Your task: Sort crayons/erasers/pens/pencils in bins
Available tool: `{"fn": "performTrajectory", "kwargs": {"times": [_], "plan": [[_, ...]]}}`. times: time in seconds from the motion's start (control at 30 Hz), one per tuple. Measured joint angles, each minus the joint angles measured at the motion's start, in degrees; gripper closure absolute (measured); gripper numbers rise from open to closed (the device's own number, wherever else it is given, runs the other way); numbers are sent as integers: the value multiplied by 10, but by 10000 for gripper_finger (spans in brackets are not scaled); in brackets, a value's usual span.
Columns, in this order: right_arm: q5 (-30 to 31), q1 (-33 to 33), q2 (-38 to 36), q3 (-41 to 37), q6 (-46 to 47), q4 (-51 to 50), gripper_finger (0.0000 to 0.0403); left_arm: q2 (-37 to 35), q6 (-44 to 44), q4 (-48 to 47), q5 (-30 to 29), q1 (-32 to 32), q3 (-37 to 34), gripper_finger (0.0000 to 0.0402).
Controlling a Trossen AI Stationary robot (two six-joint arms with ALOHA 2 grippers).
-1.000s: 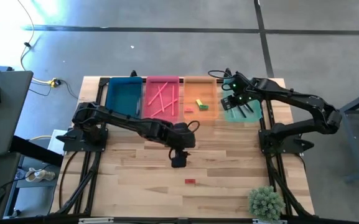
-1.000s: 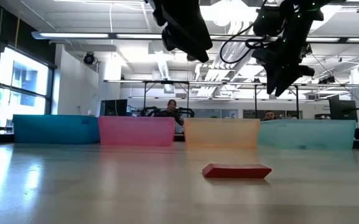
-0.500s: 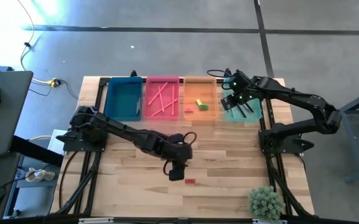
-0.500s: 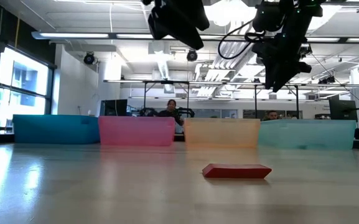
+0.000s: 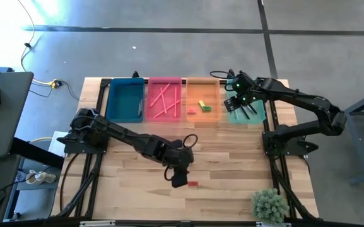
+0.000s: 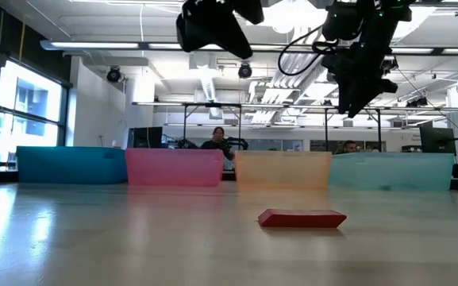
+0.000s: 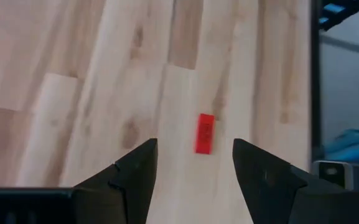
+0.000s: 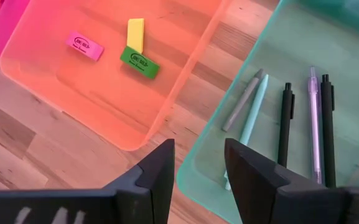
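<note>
A red eraser [image 5: 193, 184] lies flat on the bare wood toward the table's near edge, also seen in the low view [image 6: 302, 218]. My left gripper [image 5: 178, 177] hovers just to its left, open and touching nothing. In the left wrist view the eraser [image 7: 205, 133] lies just beyond the gap between its fingers. My right gripper [image 8: 198, 146] is open above the edge between the orange bin [image 8: 55, 68] and the mint-green bin [image 8: 347, 37]. Pink, yellow and green erasers [image 8: 140, 62] lie in the orange bin, several pens [image 8: 285, 124] in the mint-green one. Pencils [image 5: 163, 99] lie in the pink-red bin [image 5: 164, 81].
The teal-blue bin [image 5: 125, 99] stands leftmost in the row of bins along the far edge. A small potted plant [image 5: 269, 205] sits at the near right corner. Bare wood surrounds the red eraser. People sit in the room behind the table [image 6: 217, 140].
My left gripper has travelled toward the table's near edge, closing in on the red eraser, and now hovers just left of it. The eraser has not moved. My right arm has stayed over the bins.
</note>
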Motion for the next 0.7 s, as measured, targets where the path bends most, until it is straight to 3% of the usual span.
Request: {"fn": "performTrajectory", "kwargs": {"times": [0.13, 0.37, 0.7], "plan": [[0, 0, 0, 0, 0, 1, 269, 2, -18, -4, 30, 13, 20, 206], [0, 0, 0, 0, 0, 9, 269, 0, 10, -47, 21, 26, 86, 206], [0, 0, 0, 0, 0, 9, 269, 67, 4, -50, -2, -11, 83, 206]]}}
